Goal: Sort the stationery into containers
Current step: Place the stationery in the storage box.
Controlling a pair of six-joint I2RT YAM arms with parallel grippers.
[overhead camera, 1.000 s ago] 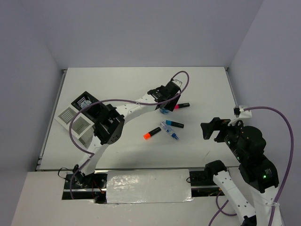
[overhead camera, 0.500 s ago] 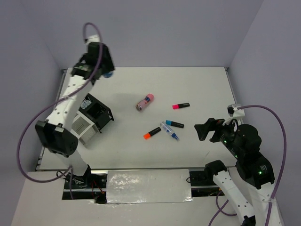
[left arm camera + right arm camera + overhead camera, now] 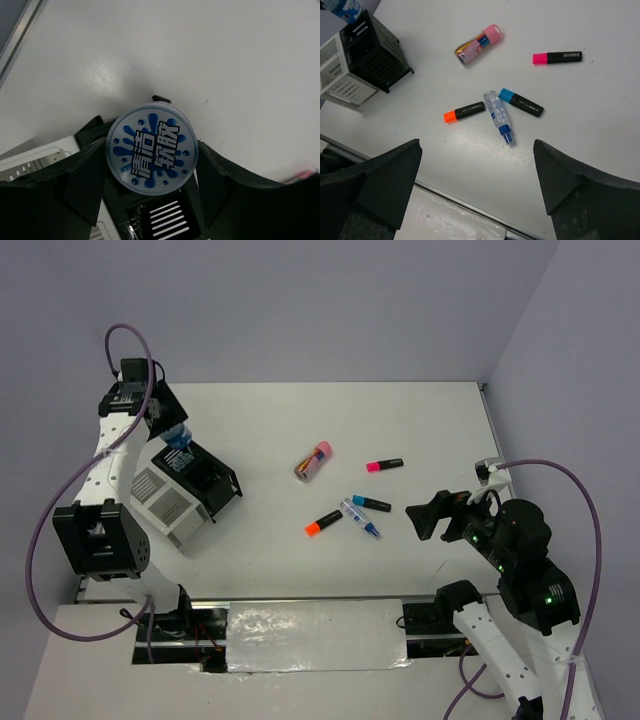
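While the left gripper (image 3: 151, 150) hangs over the far end of the small desk organizer (image 3: 222, 487), its two black fingers (image 3: 86, 176) are clenched on a round blue-and-white patterned tub (image 3: 152, 142). The left wrist view shows the tub's printed face between them. We see the tub above the organizer's black box half, at the end away from the white-grey slotted half. We cannot tell whether it touches the rim.

The right gripper (image 3: 418, 520) hovers over the white table (image 3: 420, 410), well apart from the organizer on its left. Its fingers are spread wide with nothing between them.

The other pieces lie loose on the table, all to the right of the organizer. Nearest to it is a pink-tan cylinder with a pink cap (image 3: 477, 44), lying on its side. Farther right, and farthest from the organizer, we find a short black marker with a pink cap (image 3: 557, 57).

Nearer the arms, three pieces sit close together. A short black marker with an orange cap (image 3: 464, 111) lies closest to the organizer. Just beside it is a clear pen-shaped item with a blue tip (image 3: 499, 116). A short black marker with a blue cap (image 3: 521, 102) lies on that item's far side from the organizer, its cap at the item's clear end.
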